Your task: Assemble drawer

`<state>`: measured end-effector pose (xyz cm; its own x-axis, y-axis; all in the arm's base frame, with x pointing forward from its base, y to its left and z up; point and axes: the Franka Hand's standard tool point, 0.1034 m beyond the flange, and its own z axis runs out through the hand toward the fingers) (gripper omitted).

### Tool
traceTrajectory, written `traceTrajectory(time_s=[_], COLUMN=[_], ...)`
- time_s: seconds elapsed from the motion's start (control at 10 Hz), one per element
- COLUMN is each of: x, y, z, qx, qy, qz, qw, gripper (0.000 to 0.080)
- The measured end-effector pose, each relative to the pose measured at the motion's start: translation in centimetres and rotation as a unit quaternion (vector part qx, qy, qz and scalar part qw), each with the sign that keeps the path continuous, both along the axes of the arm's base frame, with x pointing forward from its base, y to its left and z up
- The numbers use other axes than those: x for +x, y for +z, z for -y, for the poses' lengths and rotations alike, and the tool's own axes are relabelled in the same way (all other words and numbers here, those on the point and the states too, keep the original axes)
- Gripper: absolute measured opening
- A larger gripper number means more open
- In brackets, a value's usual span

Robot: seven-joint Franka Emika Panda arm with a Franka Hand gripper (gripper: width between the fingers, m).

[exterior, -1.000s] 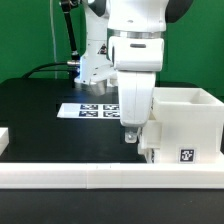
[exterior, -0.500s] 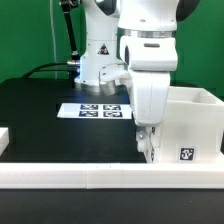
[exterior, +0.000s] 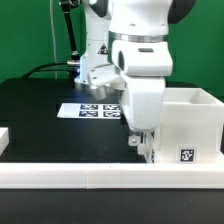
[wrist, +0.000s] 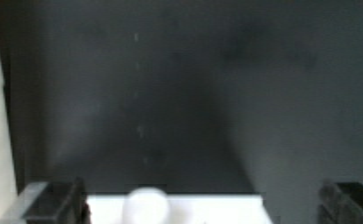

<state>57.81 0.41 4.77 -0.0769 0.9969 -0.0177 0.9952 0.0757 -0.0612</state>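
You see the arm point(exterior: 135, 40) hanging low over the black bench point(exterior: 40, 115), its white wrist block filling the middle of the exterior view. The pincer point(exterior: 137, 141) sits at the bottom of that block, right at the near-left corner of the drawer point(exterior: 185, 125), just above the bench.

The drawer is an open white box on the exterior view's right, with a square marker tag point(exterior: 186, 155) on its front face. Its left wall is partly hidden behind the arm, so you cannot tell from this view whether the pincer touches it.

In the wrist view, your two dark fingers point(wrist: 55, 200) show at the lower corners, well apart from each other, with nothing gripped between them. A white edge point(wrist: 204, 207) runs between them, carrying a small rounded white knob point(wrist: 146, 203); the picture is blurred, so you cannot tell which part this is. Beyond it lies bare dark bench.

The marker board point(exterior: 92, 110) lies flat on the bench behind the arm, toward the exterior view's left of the drawer, partly covered by the wrist. A long white rail point(exterior: 100, 177) runs across the front edge of the bench, and a short white piece point(exterior: 5, 138) shows at the far left edge.
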Motion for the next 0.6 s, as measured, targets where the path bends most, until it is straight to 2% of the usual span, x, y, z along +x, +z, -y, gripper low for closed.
traceTrajectory(time_s=[0.1, 0.3, 0.4, 0.6], x=[0.2, 0.5, 0.1, 0.1], y=[0.2, 1.5, 1.9, 1.6], z=[1.0, 2.1, 2.2, 2.1], qx=[-0.002, -0.004, -0.005, -0.004], qy=[-0.003, -0.011, -0.014, -0.013], qz=[0.005, 0.035, 0.041, 0.039], qw=[1.000, 0.999, 0.999, 0.999], gripper=[0.0649, 0.0649, 0.0649, 0.0649])
